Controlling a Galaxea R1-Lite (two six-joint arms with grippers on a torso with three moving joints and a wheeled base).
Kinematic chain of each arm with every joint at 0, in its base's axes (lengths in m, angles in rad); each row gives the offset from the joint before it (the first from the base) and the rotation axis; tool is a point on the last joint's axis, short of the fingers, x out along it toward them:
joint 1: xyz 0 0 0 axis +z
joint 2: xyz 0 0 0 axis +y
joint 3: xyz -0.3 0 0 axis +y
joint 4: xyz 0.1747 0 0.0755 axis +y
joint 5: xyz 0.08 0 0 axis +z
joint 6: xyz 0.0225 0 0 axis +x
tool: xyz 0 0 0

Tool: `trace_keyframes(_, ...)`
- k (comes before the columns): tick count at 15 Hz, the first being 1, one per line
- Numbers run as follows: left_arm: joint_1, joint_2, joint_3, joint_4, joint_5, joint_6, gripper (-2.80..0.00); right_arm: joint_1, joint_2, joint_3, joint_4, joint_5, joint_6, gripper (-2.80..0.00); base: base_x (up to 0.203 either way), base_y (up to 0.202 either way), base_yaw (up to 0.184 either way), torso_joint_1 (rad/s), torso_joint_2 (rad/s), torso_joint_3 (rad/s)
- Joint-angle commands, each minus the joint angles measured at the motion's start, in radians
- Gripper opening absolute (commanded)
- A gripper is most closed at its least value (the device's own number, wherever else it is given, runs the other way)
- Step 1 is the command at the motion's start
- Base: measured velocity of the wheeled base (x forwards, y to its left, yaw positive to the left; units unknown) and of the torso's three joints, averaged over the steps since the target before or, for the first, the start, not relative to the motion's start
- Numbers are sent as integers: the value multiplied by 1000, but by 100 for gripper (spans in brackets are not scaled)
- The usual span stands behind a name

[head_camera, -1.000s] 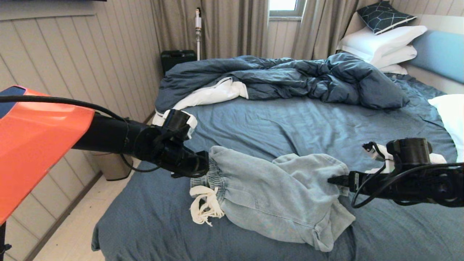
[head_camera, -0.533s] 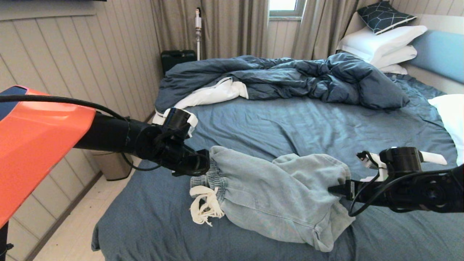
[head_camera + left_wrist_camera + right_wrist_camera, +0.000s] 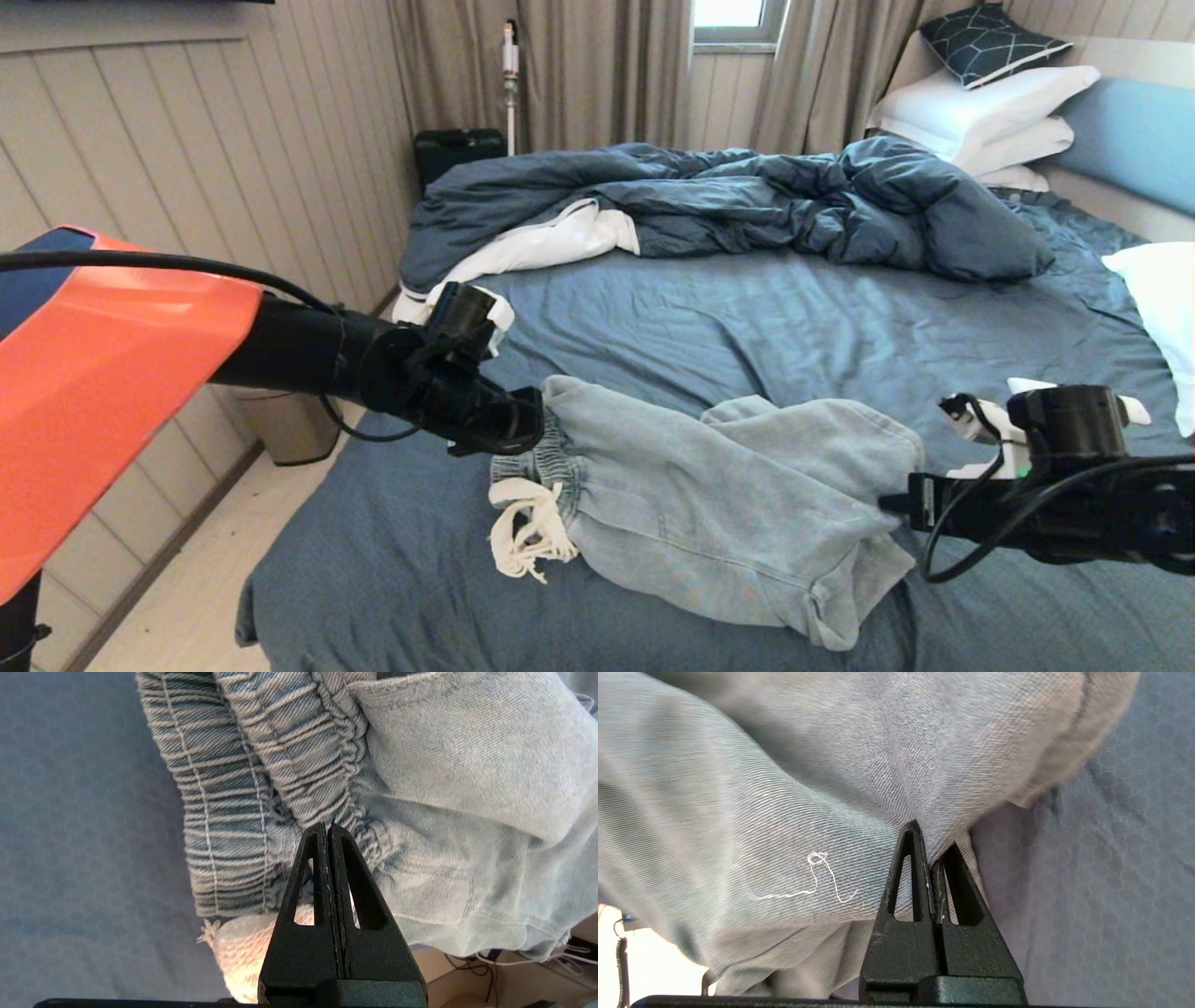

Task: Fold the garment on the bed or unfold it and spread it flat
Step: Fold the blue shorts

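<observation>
Head overview; wrists close on garment [image 3: 719, 504]

The left arm reaches in low from the bed's left edge, its left gripper [image 3: 328, 828] pinched tight on the shorts [image 3: 709, 495] at the waistband. The right arm stretches level from the right edge, its right gripper [image 3: 924, 837] clamped on a leg hem.

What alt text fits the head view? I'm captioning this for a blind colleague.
Pale washed-blue denim-look shorts lie rumpled on a dark slate-blue bed, pinched at both ends: the left gripper shut on the gathered waistband, the right gripper shut on a leg. A frayed white drawstring trails below the waistband.
</observation>
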Motion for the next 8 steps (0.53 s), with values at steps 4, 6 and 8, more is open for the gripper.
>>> trace_keyframes(4,2,38,-49,1,0,-9,-280,14,-86,40,2,5,2,-280,0,0,0,0,0,0)
trace_keyframes(6,21,44,-68,1,-1,-17,-280,14,-81,43,1,5,1,-280,0,0,0,0,0,0)
trace_keyframes(8,23,44,-72,1,-1,-15,-280,13,-68,37,-1,5,-1,-280,0,0,0,0,0,0)
